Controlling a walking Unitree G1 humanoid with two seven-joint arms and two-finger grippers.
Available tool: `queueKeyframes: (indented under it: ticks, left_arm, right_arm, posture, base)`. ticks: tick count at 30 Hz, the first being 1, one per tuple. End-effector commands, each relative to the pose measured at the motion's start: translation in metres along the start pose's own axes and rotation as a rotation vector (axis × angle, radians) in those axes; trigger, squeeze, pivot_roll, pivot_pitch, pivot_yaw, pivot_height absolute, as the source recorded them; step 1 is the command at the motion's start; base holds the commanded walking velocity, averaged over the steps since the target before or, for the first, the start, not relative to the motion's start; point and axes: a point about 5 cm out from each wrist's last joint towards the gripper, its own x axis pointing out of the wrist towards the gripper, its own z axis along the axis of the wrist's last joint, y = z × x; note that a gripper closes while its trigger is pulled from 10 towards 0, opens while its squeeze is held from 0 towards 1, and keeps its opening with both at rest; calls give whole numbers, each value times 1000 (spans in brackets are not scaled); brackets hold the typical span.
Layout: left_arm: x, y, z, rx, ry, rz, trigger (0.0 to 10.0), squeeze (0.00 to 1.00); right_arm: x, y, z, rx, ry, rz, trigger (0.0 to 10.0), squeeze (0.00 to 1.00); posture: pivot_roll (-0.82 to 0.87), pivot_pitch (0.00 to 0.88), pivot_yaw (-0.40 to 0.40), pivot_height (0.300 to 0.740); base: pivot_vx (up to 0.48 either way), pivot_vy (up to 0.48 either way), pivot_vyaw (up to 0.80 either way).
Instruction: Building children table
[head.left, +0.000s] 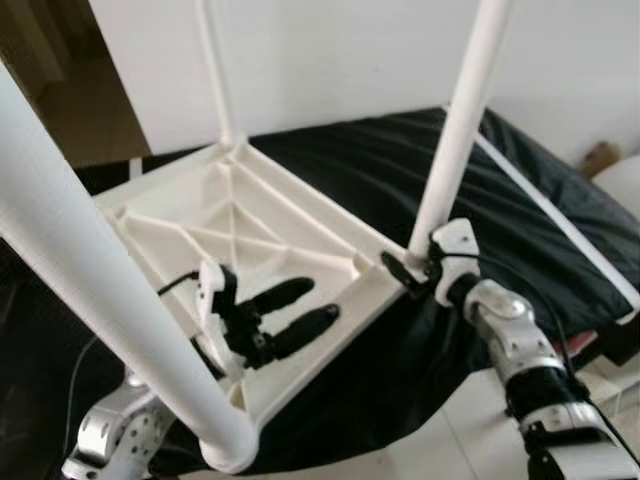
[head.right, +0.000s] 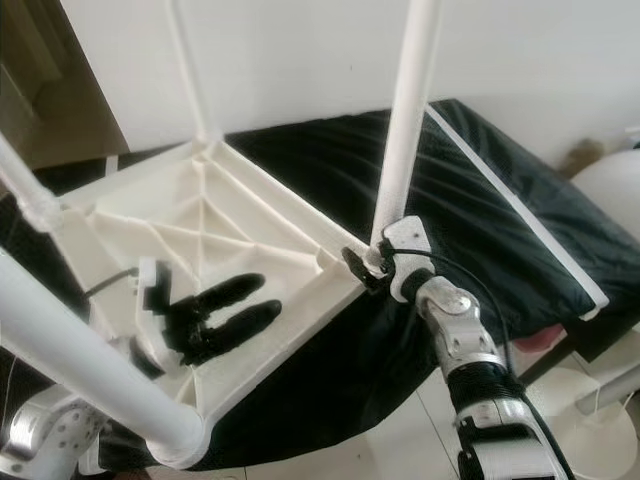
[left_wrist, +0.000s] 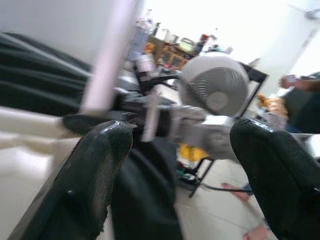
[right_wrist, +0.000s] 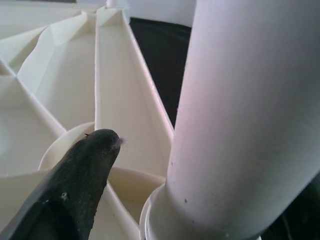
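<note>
nearest, a smooth round white plastic leg (head.left: 100, 290) crosses the left foreground, seated in a corner socket of the upturned table top (head.left: 250, 240), a ribbed white plastic slab lying on a glossy black sheet (head.left: 520, 210). the left gripper (head.left: 290, 315) lies over the ribbed underside, its rounded black fingers (left_wrist: 85, 185) spread apart and empty. farther right, the right gripper (head.left: 410, 272) is at the foot of another upright leg (head.left: 455, 130); whether it clasps the leg, i cannot tell.

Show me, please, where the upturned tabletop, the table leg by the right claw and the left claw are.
upturned tabletop (head.left: 250, 225), left eye view, ribbed underside.
table leg (head.left: 455, 130), left eye view, mid shaft.
left claw (head.left: 310, 302), left eye view, between the two fingertips.
</note>
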Motion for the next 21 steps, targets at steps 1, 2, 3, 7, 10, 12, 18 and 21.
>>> queueKeyframes:
  ticks: [1, 2, 3, 7, 10, 12, 18, 21]
  left_arm:
    - [2, -13, 0, -8, 6, -174, 10000, 0]
    - [4, -14, -1, -14, 5, -182, 10000, 0]
    - [4, -14, -1, -14, 5, -182, 10000, 0]
    - [9, -16, -4, -20, 2, -180, 10000, 0]
    - [10, -14, -5, -17, 1, -165, 10000, 0]
    - [9, -10, -6, -10, 5, -112, 10000, 0]
    - [9, 23, 4, 108, -45, 157, 10000, 0]
    - [7, 27, 11, 119, -61, 176, 10000, 0]
  right_arm:
    - [12, 12, 4, -20, -26, 31, 10000, 0]
    - [16, 12, 4, -25, -25, -5, 10000, 0]
    - [16, 12, 4, -25, -25, -5, 10000, 0]
    - [21, 4, 7, -30, -42, -115, 10000, 0]
    - [21, 0, 8, -36, -50, -159, 10000, 0]
    - [17, -9, 9, -42, -74, -238, 10000, 0]
    - [-1, -20, 15, 31, -208, -423, 10000, 0]
    - [-4, -15, 16, 76, -242, -439, 10000, 0]
  posture:
    - [35, 0, 27, 740]
    - [32, 0, 33, 740]
    - [32, 0, 33, 740]
    - [36, 0, 33, 740]
    - [37, 0, 32, 740]
    - [41, 0, 28, 740]
    - [31, 0, 30, 740]
    - [28, 0, 32, 740]
  base:
    - [0, 0, 0]
    - [0, 0, 0]
    - [0, 0, 0]
    - [0, 0, 0]
    - [0, 0, 0]
    - [0, 0, 0]
    - [0, 0, 0]
    - [0, 0, 0]
